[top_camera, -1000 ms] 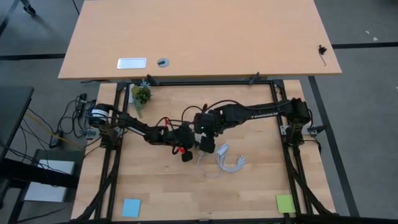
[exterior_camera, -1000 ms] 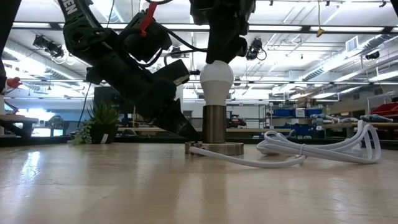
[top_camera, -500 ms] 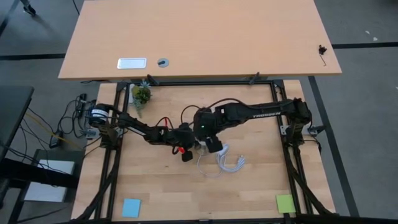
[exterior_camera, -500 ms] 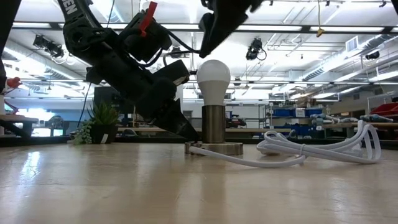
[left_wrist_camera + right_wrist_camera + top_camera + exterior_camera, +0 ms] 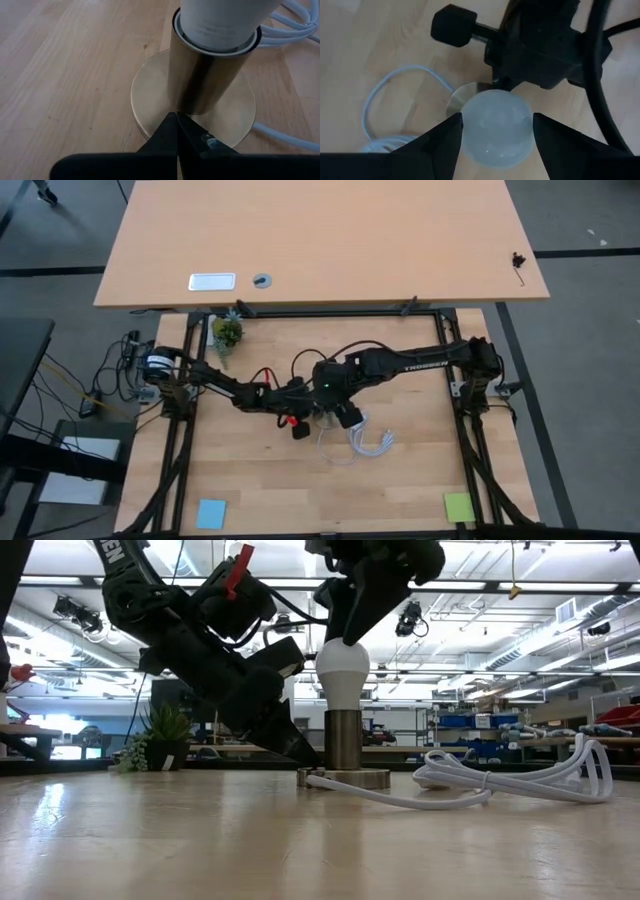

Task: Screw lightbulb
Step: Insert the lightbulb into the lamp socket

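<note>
the lightbulb (image 5: 343, 672) sits upright in the brass socket (image 5: 345, 741).

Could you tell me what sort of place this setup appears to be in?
Probably a large robotics lab or workshop: the low view shows open ceiling strip lights and shelving with blue bins behind the wooden table, whose metal frame carries both arms.

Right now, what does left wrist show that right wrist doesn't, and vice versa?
Left wrist only: the brass socket tube side-on, the bulb's white collar seated in its rim, and the shut left claw with its tips on the disc base beside the tube.
Right wrist only: the bulb's round head from above, between the right claw's fingers, with the left arm beyond it.
Both: bulb, base, white cable, wood table.
</note>
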